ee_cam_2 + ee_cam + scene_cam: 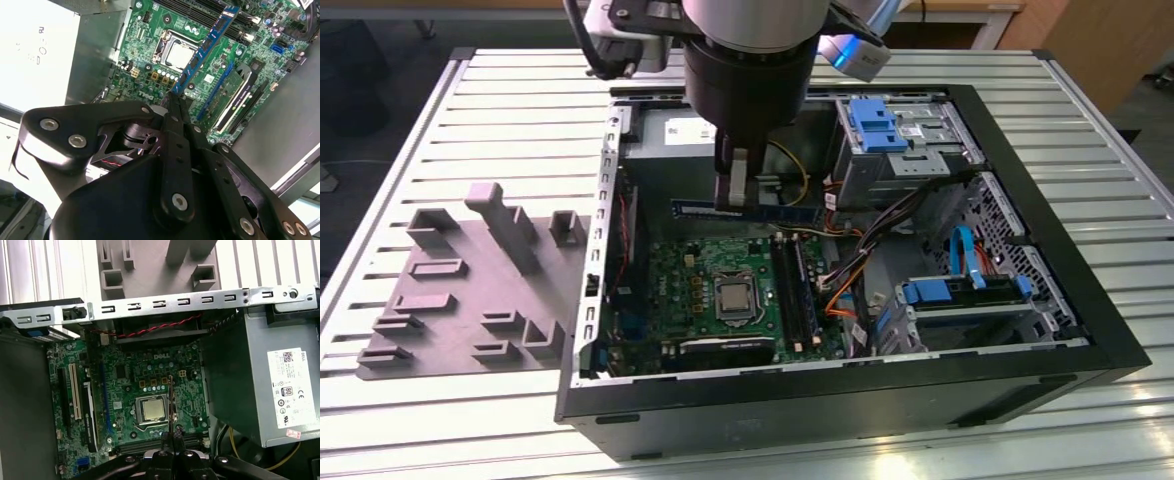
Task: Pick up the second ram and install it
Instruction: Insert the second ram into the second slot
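On the slatted grey metal table point(520, 100) I've got the open black tower computer case point(854, 400), with the green motherboard point(680, 290) on its floor and the grey plastic holder tray point(454, 300) just beside the case on the exterior view's left. The second ram point(787, 212), a long narrow dark stick with chips along its face, hangs above the board, clear of everything, pinched near its middle by the black two-finger gripper point(739, 203), fingers nearly closed onto it. Risks as I judge them: the stick lies crosswise to the long black memory slots point(790, 285), so going down at this angle would land it on board parts. The grip is narrow and central, so uneven contact could pivot the stick. The orange and yellow cable bundle point(843, 275) near the slots could snag an end. I can't tell the notch side.
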`<act>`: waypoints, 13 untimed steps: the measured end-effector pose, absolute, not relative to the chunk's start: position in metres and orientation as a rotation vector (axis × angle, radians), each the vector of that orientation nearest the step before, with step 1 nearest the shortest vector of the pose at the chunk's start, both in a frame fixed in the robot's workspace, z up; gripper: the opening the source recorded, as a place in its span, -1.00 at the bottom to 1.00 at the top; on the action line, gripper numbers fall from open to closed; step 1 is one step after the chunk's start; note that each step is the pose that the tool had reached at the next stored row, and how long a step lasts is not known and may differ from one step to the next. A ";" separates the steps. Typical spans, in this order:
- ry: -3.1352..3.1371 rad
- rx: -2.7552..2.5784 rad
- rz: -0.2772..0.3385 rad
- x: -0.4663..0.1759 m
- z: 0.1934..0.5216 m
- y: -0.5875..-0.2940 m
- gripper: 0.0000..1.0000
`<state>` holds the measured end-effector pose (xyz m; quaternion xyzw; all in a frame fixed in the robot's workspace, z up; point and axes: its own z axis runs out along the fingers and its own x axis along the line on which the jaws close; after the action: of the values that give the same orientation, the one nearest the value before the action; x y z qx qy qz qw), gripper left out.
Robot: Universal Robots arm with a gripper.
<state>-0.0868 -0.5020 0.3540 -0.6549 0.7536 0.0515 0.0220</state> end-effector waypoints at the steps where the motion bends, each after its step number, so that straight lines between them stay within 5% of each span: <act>1: 2.339 -2.024 0.160 -0.087 0.354 -0.502 -0.77; 13: 2.382 -1.969 0.158 -0.087 0.354 -0.502 -0.77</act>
<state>-0.0868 -0.5020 0.3540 -0.6361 0.7696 0.0510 0.0233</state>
